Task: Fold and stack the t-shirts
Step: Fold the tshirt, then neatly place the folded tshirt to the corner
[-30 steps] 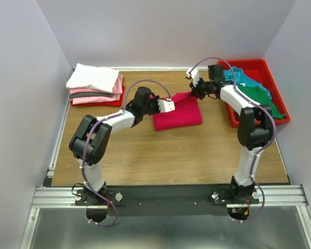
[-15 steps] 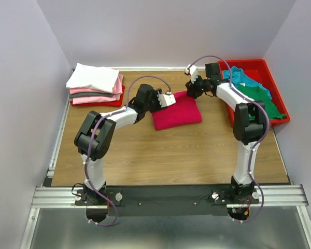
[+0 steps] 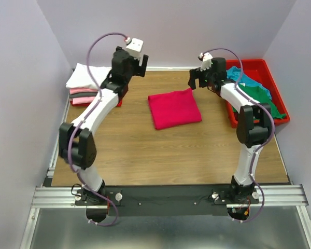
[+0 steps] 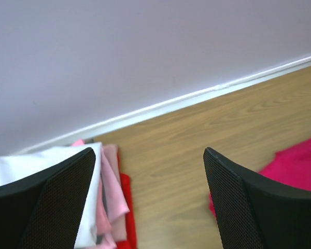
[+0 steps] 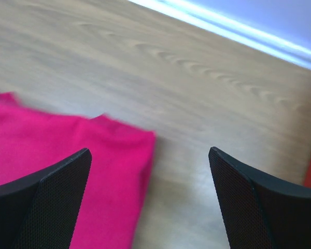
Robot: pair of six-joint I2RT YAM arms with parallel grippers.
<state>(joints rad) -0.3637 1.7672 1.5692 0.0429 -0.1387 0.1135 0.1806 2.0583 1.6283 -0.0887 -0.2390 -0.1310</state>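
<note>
Nearest the arm bases, the table (image 3: 145, 155) is bare wood. At its middle lies the crimson shirt (image 3: 174, 108), folded to a compact rectangle, flat, touching neither gripper and well apart from both trays.

Beyond it the two grippers hang above the far half of the table. The right gripper (image 3: 198, 79) hovers just past the shirt's far right corner. Its wrist view shows the jaws spread wide with nothing between them, only wood and the edge of the shirt below. The left gripper (image 3: 129, 62) is raised high near the far left corner. Its jaws too stand wide apart and empty, framing the wood between the stack and the shirt.

At far left a stack (image 3: 93, 85) of folded shirts sits on a red tray (image 3: 81, 102), a white shirt (image 3: 90, 77) on top, with pale pink and grey layers beneath. At far right a second tray (image 3: 251, 61) holds a teal shirt (image 3: 242, 78) and a green shirt (image 3: 262, 96), both crumpled and unfolded.

Judging by this, the folding of the crimson shirt looks done, but it is not yet on the stack. That move is the likely next step, and the teal and green shirts are left to fold and stack. How many shirts the right tray holds in all cannot be told.
</note>
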